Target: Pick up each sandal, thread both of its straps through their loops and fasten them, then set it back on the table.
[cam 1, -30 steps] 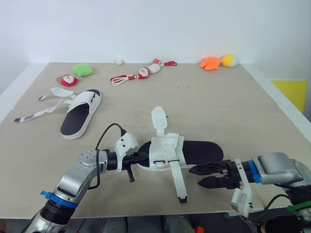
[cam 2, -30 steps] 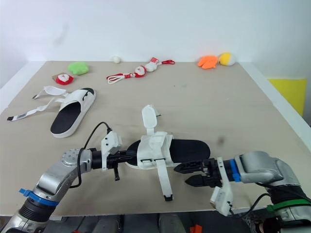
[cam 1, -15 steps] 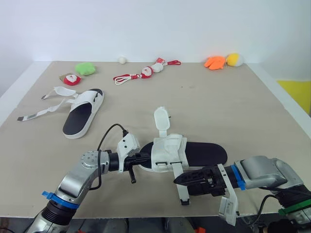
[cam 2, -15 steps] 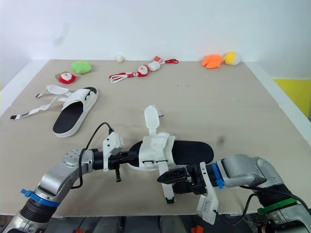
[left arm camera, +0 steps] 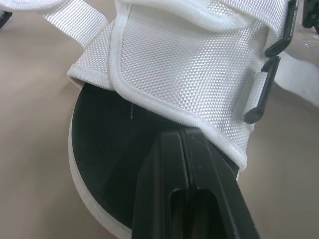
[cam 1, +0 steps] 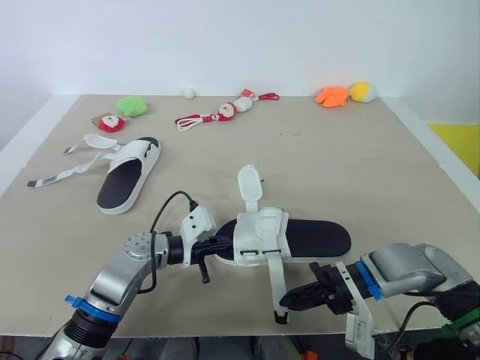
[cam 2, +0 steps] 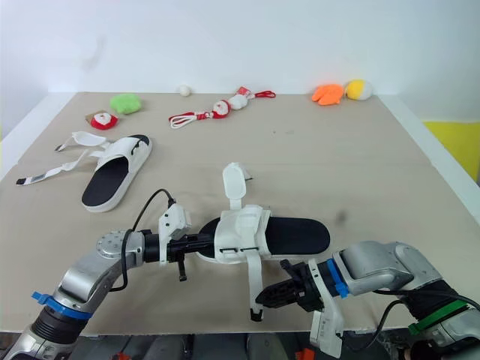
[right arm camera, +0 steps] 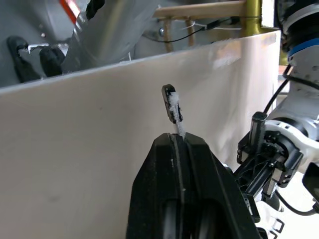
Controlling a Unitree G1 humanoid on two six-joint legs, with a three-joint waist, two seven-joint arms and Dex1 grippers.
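Observation:
The near sandal, black sole with a white upper, lies at the table's front. My left gripper is shut on its front end; the left wrist view has its fingers shut over the black sole, tips at the edge of the white upper. One loose strap runs from the upper toward the front edge. My right gripper is shut on that strap near its end, and the black tip sticks out past the fingers. The other strap stands up behind the upper. A second sandal lies far left with straps spread loose.
Small toys line the back of the table: a green one, a red and white one, a rope toy, an orange one and a yellow one. The table's front edge runs just below the held strap.
My right gripper stood open to the right of the strap, slid left onto it, and has now shut on it. The left gripper and sandal have stayed put.

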